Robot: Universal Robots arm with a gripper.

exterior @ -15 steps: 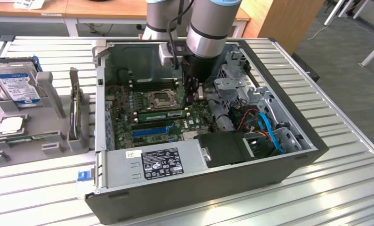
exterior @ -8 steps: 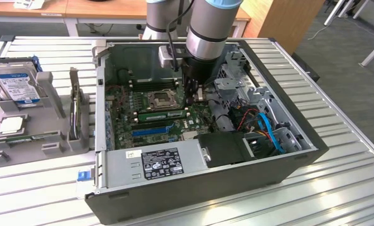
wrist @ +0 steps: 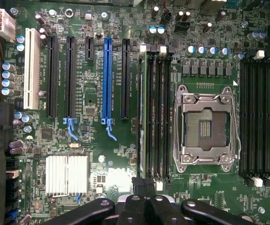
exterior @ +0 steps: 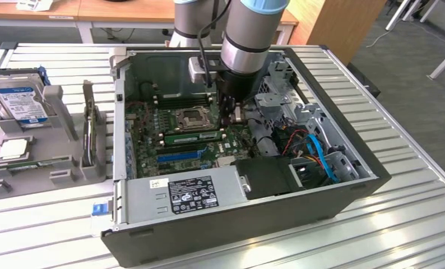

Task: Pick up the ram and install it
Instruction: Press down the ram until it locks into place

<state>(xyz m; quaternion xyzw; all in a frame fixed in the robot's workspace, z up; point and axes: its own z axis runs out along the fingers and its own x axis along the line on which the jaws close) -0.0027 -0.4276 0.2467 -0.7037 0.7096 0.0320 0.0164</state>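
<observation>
PC case lies on its side on slatted table, open face up, so the mobo is flat and the arm can come straight down onto it.

Ram is not in the gripper: it stands on edge in the memory slot just near of the empty CPU socket, running toward the exterior view's left and right. In the wrist view the ram shows as a thin green edge in the slot of that bank furthest from the socket; the neighbouring slots are bare. The other slot bank, past the socket, is empty too.

Gripper hangs over the ram's end at the exterior view's right, pads pinched together w/ nothing between them. In the wrist view the gripper lines up w/ that same slot end. Judgement: closed pads make a blunt tip, apt for pressing the stick down, not for gripping it. Contact w/ the stick: can't tell. Latches fully home: can't tell either.

PSU sits at the case's near side, clear of the arm. Hard drive stands in a fixture well apart, at the exterior view's left
</observation>
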